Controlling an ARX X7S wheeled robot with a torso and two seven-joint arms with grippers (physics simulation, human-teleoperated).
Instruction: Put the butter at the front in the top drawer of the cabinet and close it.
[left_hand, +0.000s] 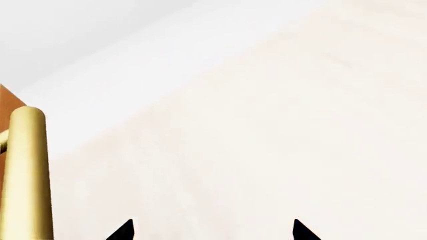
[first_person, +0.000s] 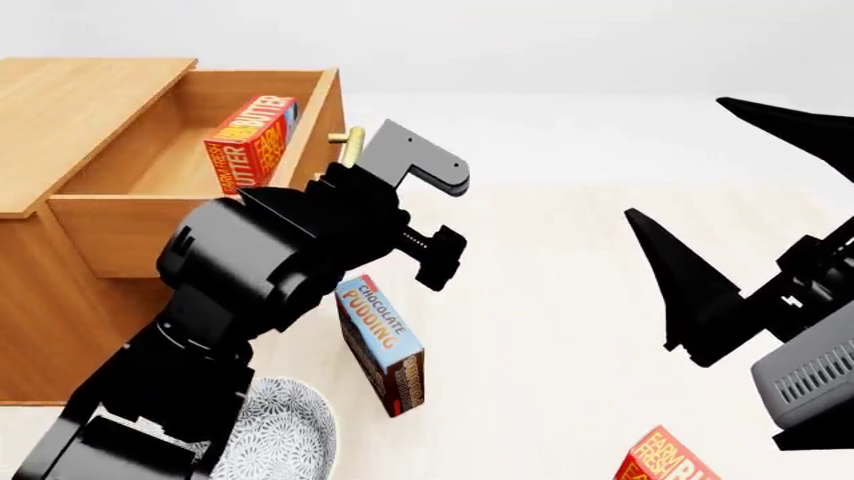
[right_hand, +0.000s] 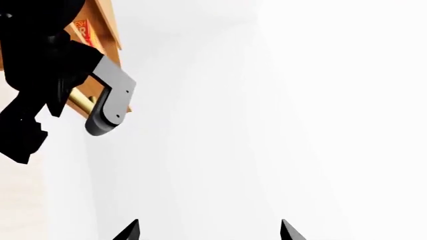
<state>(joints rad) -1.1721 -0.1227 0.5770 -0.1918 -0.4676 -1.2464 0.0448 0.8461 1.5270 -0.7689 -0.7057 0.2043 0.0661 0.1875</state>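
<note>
Nearest us, beside the patterned bowl (first_person: 287, 435), a box (first_person: 380, 345) reads "CHOCOLATE PUDDING". Beyond it our left gripper (left_hand: 212, 231) sits by the handle (left_hand: 25, 175) of the top drawer (first_person: 200, 170), jaws wide and holding nothing; the right gripper (right_hand: 210, 230) is likewise wide. 1 butter (first_person: 250, 142), lettered "FARM FRESH BUTTER", lies inside the open drawer of the cabinet (first_person: 67, 100). We judge closing remains: push the drawer front squarely, clear of the handle.

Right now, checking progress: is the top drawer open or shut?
Open. The top drawer is pulled out from the cabinet, with a butter carton visible inside.
</note>
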